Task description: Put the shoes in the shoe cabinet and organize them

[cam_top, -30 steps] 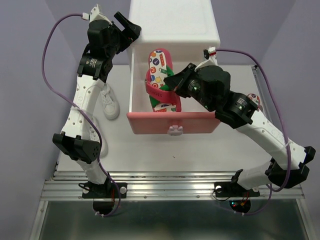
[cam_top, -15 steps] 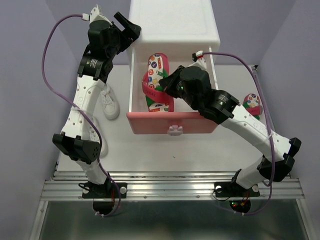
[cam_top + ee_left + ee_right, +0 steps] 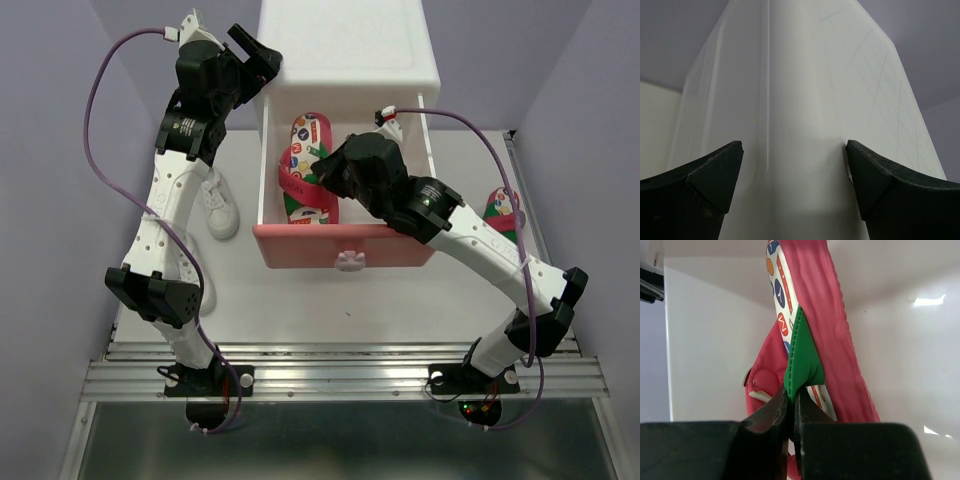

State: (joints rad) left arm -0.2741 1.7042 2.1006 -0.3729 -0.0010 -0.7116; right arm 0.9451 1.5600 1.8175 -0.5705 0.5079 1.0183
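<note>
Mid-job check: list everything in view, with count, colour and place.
shoe cabinet: one, white, back centre of the table
drawer: one, pink front, open toward the arms
held flip-flop: one, red with prints, inside the drawer
loose flip-flop: one, red, on the table right of the drawer
sneaker: one clearly seen, white, on the table left of the drawer
left claw: open, astride a left corner of the cabinet
right claw: shut on the held flip-flop's green strap
</note>
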